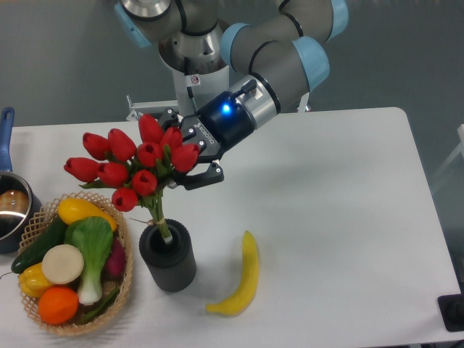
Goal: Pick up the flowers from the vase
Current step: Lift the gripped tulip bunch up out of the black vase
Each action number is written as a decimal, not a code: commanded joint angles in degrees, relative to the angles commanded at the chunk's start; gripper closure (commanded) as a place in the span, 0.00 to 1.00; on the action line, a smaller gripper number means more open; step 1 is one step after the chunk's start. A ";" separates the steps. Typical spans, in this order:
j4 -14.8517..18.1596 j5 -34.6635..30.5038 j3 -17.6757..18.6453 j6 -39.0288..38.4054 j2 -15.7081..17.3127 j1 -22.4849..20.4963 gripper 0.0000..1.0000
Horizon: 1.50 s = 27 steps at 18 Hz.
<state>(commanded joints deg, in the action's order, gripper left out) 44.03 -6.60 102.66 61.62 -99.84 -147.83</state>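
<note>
The flowers (130,165), a bunch of red tulip buds with green leaves, are raised above the vase (168,256), a short dark grey ribbed cylinder on the white table. Only the lower ends of the bound green stems (160,222) still reach into the vase's mouth. My gripper (185,154) comes in from the upper right and is shut on the flowers just under the buds. One dark finger (205,175) shows to the right of the bunch; the other is partly hidden behind the buds.
A wicker basket (127,279) of fruit and vegetables stands just left of the vase. A yellow banana (243,284) lies to the vase's right. A pot with a blue handle (9,201) sits at the left edge. The robot base (194,80) stands behind.
</note>
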 joint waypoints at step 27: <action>0.09 2.73 -10.11 -4.40 -4.04 -11.25 0.56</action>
<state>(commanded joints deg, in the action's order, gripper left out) 44.12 -3.87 92.55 57.22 -103.89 -159.08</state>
